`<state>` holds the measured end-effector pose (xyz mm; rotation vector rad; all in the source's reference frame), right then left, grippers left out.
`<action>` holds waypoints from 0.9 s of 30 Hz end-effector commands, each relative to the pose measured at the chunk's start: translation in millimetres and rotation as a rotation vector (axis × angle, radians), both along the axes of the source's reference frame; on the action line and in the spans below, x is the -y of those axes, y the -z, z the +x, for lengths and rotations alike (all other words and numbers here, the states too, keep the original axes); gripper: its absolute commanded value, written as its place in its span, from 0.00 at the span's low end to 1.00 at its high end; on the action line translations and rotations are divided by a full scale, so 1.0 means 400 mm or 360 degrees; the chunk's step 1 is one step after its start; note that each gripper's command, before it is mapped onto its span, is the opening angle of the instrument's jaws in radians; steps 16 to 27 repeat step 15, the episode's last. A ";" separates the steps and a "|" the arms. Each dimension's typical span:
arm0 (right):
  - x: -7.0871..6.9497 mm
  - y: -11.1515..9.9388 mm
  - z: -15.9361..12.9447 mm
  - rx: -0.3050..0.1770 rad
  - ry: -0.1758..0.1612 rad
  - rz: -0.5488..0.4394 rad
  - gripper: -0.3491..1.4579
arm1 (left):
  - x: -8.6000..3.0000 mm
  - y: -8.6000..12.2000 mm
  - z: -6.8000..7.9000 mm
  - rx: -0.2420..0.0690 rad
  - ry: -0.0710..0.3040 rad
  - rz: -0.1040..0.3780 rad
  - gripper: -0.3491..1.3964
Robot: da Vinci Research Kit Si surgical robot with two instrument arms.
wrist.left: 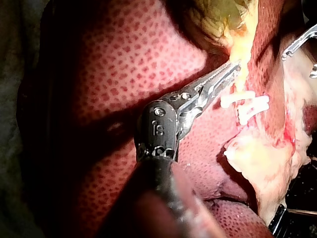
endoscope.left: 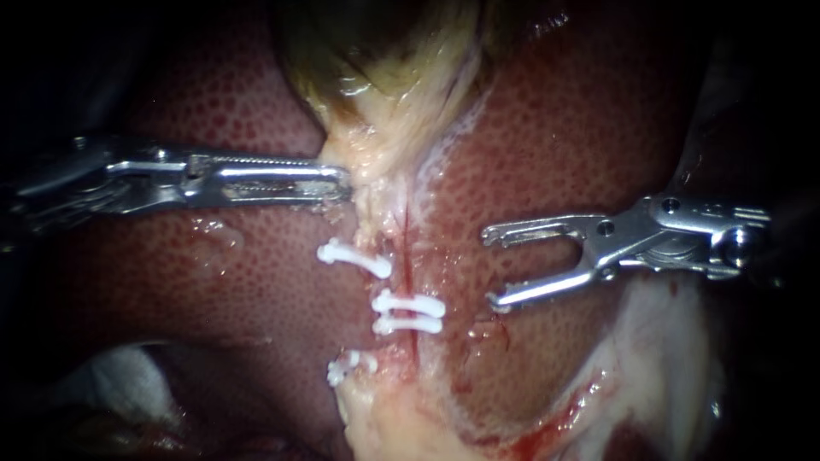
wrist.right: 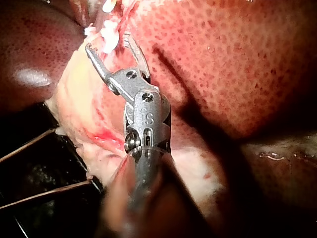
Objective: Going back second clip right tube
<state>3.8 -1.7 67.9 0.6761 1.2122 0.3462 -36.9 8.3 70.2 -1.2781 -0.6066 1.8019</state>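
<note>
Steel-bright, two instruments lie over the one mottled red liver [endoscope.left: 213,273]. The left instrument [endoscope.left: 337,182] has its claw clenched on the pale lower end of the gallbladder [endoscope.left: 376,68]. Below it four white clips can be counted. An upper clip [endoscope.left: 354,258] and a lower clip [endoscope.left: 346,367] sit on pale tissue just left of the right tube [endoscope.left: 407,256]. The paired clips [endoscope.left: 410,305] lie close together across that tube. The right instrument [endoscope.left: 494,266] hangs well apart from them towards the liver's right edge, its claw released wide and holding nothing.
</note>
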 end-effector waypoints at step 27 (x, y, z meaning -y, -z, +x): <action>-0.0001 0.0005 -0.0009 -0.0002 0.0003 0.0002 0.47 | -0.0001 -0.0007 0.0003 -0.0008 -0.0002 0.0001 0.00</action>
